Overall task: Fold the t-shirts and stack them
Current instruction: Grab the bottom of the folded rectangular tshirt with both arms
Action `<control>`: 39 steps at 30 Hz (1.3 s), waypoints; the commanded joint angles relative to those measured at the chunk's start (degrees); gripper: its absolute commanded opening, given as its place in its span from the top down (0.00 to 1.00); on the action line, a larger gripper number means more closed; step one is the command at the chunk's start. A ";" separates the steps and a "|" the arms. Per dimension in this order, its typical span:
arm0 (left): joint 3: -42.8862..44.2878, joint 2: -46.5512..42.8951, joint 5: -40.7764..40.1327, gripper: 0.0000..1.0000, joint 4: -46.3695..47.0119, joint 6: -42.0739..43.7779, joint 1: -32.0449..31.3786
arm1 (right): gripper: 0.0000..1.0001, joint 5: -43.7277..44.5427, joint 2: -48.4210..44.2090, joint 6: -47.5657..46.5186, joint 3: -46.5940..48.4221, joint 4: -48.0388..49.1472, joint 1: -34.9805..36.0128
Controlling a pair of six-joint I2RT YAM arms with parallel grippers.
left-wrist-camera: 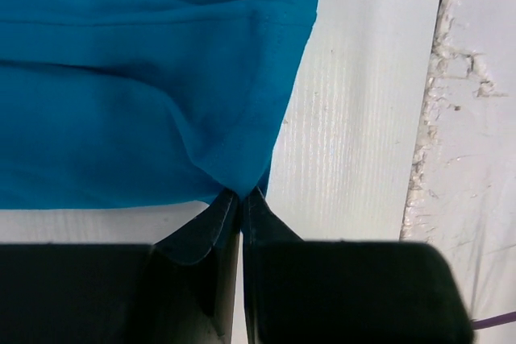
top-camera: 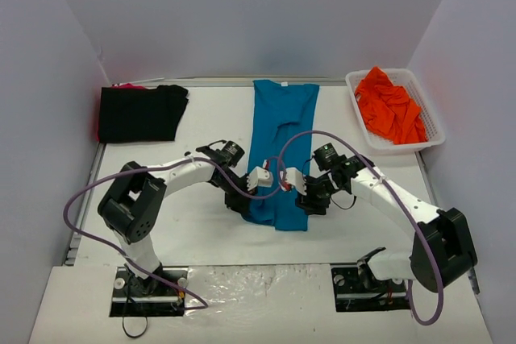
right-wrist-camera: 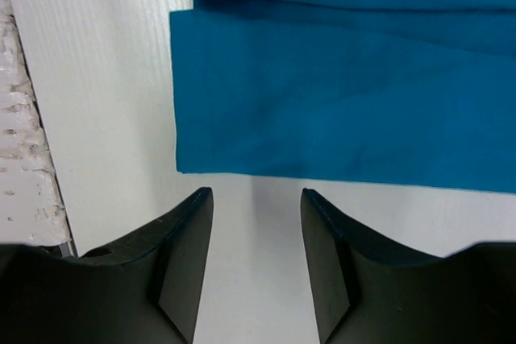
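The teal-blue t-shirt [top-camera: 282,122] lies in the middle of the table, folded lengthwise into a long strip. My left gripper [top-camera: 244,203] is at the strip's near left corner; in the left wrist view it [left-wrist-camera: 242,193] is shut on a pinched corner of the teal cloth [left-wrist-camera: 145,102]. My right gripper [top-camera: 313,201] is at the near right side; in the right wrist view it [right-wrist-camera: 256,195] is open and empty, its tips just short of the shirt's edge [right-wrist-camera: 347,102] near a corner. A folded black t-shirt [top-camera: 141,112] lies back left. Crumpled orange t-shirts [top-camera: 391,106] fill the basket.
The white slotted basket [top-camera: 357,80] stands at the back right against the wall. Walls close in the table at the back and both sides. A rough, cracked strip [left-wrist-camera: 459,110] runs along the table's near edge. Purple cables loop over both arms.
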 commanded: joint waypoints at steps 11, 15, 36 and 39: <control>6.69 3.77 13.81 0.98 -4.65 -2.00 5.22 | 0.57 -2.62 5.74 -3.82 -0.81 -3.28 4.25; 7.57 4.74 14.08 0.98 -6.06 -0.94 5.13 | 0.61 -2.62 7.14 -3.55 0.33 -5.39 5.30; 7.31 4.21 12.67 0.98 -6.15 -1.29 5.30 | 0.54 3.53 17.25 -2.32 -0.37 -0.74 10.66; 7.22 3.95 12.76 0.98 -6.06 -1.11 5.30 | 0.55 5.90 18.39 -0.66 -0.64 0.93 11.54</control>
